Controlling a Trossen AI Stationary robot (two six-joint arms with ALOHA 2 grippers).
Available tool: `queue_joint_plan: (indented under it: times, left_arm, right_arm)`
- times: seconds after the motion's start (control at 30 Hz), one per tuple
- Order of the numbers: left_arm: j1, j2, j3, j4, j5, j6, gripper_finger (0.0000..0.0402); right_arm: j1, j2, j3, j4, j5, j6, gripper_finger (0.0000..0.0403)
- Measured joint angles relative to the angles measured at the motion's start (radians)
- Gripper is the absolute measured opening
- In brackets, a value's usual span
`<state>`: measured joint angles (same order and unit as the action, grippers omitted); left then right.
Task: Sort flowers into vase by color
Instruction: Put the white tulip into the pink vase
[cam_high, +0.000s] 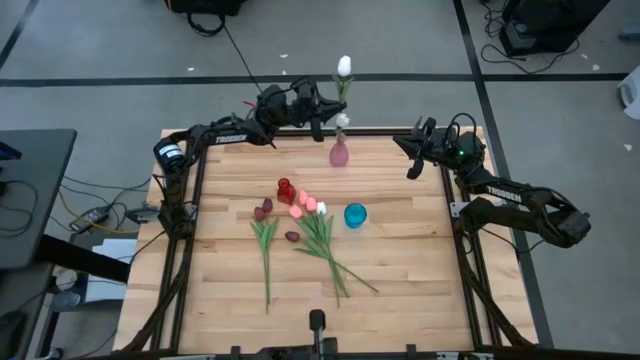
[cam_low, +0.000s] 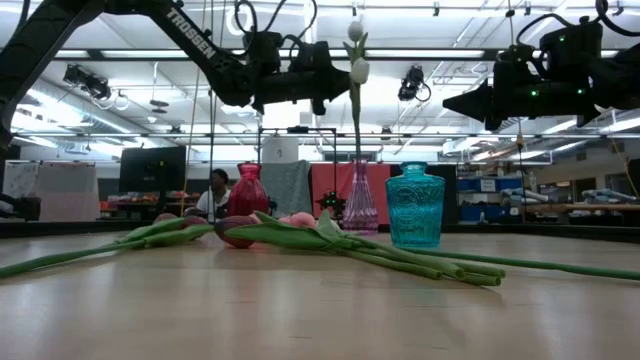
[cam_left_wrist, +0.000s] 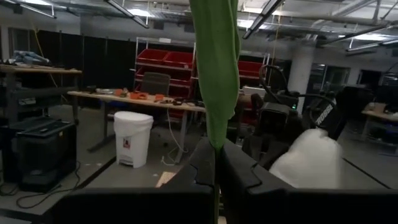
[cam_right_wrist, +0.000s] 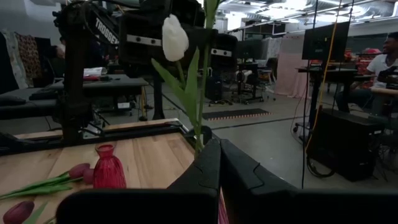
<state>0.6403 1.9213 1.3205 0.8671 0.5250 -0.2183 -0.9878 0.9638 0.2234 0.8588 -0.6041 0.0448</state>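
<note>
**White tulips going into the pink vase; the rest still on the tabletop**

On the wooden tabletop (cam_high: 400, 290), seen from above, the translucent pink glass vase (cam_high: 339, 154) stands near the far edge at about twelve o'clock. Two white artificial tulips rise over it on long green stems: one head (cam_high: 344, 66) beyond the far edge and a lower one (cam_high: 342, 119) just above the vase mouth. The left tool (cam_high: 318, 118) hangs just at nine o'clock of those stems, clenched on a green stem and leaf (cam_left_wrist: 215, 74), as its wrist view shows. Whether that stem's foot already sits in the vase I cannot tell.

The right tool (cam_high: 412, 166) hovers near the tabletop's two o'clock corner, clenched with nothing between its fingers, well apart from the flowers.

Left to sort, as far as the pictures show: a loose bunch lying around the tabletop's centre. Dark maroon tulips (cam_high: 263, 209) lie at nine o'clock of the bunch, pink tulips (cam_high: 303, 204) in the middle, and one more white head (cam_high: 321, 208) just beside the pink ones, all stems trailing toward six o'clock. The small red glass vase (cam_high: 285, 190) and the squat teal glass vase (cam_high: 355, 215) both appear empty.

My judgement: the task is early, with white nearly finished and maroon and pink untouched.
</note>
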Motion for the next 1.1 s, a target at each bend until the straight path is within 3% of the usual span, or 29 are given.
queue_joint_plan:
  times: [0.37, 0.57, 1.1]
  left_arm:
    - [0.014, 0.000, 0.000, 0.115, 0.000, -0.086, 0.0009]
    - [0.033, 0.000, 0.000, 0.092, -0.005, -0.096, 0.0009]
    - [0.001, 0.000, 0.000, -0.041, 0.039, 0.061, 0.0018]
  right_arm:
    - [0.000, 0.000, 0.000, 0.000, -0.001, -0.003, 0.0013]
    - [0.000, 0.000, 0.000, 0.000, -0.002, -0.003, 0.0013]
    - [0.000, 0.000, 0.000, 0.000, -0.001, -0.003, 0.0013]
